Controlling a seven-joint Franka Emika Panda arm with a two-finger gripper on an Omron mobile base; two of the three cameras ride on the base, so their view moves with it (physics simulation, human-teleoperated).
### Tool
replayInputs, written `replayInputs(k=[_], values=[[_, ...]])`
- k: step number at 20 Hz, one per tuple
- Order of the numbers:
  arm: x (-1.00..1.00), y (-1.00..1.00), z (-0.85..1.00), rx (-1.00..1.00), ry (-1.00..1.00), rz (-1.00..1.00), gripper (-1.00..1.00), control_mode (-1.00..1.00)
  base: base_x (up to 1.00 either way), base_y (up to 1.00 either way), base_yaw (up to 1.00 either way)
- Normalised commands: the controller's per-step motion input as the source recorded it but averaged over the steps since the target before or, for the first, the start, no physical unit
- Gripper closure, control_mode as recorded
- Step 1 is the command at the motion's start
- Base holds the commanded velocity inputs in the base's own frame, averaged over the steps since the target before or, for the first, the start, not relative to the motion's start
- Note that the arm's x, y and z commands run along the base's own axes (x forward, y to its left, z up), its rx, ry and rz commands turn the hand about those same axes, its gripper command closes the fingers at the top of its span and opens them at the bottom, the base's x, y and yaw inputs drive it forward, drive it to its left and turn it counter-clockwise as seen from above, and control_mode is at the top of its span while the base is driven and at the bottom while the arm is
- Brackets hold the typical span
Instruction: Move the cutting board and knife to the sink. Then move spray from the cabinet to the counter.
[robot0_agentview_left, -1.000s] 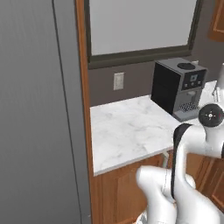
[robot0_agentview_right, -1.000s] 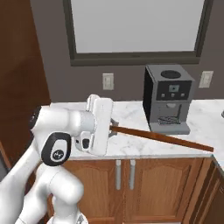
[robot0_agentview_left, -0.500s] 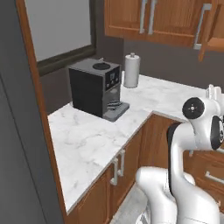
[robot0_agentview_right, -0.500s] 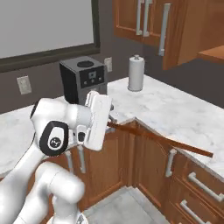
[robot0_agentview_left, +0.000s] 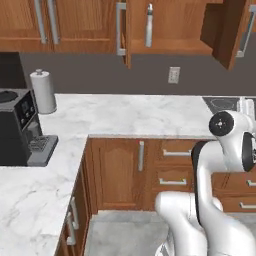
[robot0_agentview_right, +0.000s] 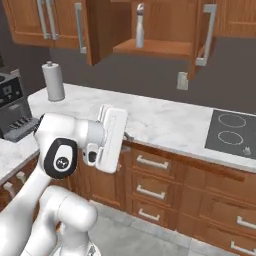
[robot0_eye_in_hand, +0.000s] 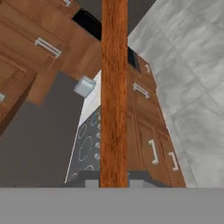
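Note:
My gripper (robot0_eye_in_hand: 113, 183) is shut on the cutting board (robot0_eye_in_hand: 114, 87), which I see edge-on as a long reddish-brown wooden strip running straight up the hand view. From the right base view the white hand and gripper (robot0_agentview_right: 125, 136) hang in front of the counter (robot0_agentview_right: 165, 120) edge. The cabinet (robot0_agentview_right: 165, 20) stands with both doors open, and the pale spray (robot0_agentview_right: 140, 25) is upright on its shelf. The left base view shows the same spray (robot0_agentview_left: 149, 25), cabinet (robot0_agentview_left: 175, 25) and counter (robot0_agentview_left: 130, 115). The knife and the sink are out of view.
A black coffee machine (robot0_agentview_left: 15, 130) (robot0_agentview_right: 10, 110) sits on the left counter leg, with a paper-towel roll (robot0_agentview_left: 44, 91) (robot0_agentview_right: 53, 81) behind it. A cooktop (robot0_agentview_right: 232, 132) is set into the counter at right. Open cabinet doors (robot0_agentview_right: 205, 30) jut out overhead.
The whole scene has swung as the base turned: the coffee machine slid to the left, and the open cabinet and cooktop came into view. The gripper stays shut on the board.

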Motion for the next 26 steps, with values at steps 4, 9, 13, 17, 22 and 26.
replayInputs(k=[4,9,13,17,22,26], values=[[0.0,0.0,0.0,0.0,0.0,0.0,1.0,1.0,0.13,-0.83,-0.7],[0.0,0.0,0.0,0.0,0.0,0.0,1.0,1.0,0.54,-0.79,-0.64],[0.0,0.0,0.0,0.0,0.0,0.0,1.0,1.0,0.72,-0.85,-0.61],[0.0,0.0,0.0,0.0,0.0,0.0,1.0,1.0,0.99,-0.4,-0.6],[0.0,0.0,0.0,0.0,0.0,0.0,1.0,1.0,1.0,0.19,-0.62],[0.0,0.0,0.0,0.0,0.0,0.0,1.0,1.0,0.93,0.05,-0.68]])
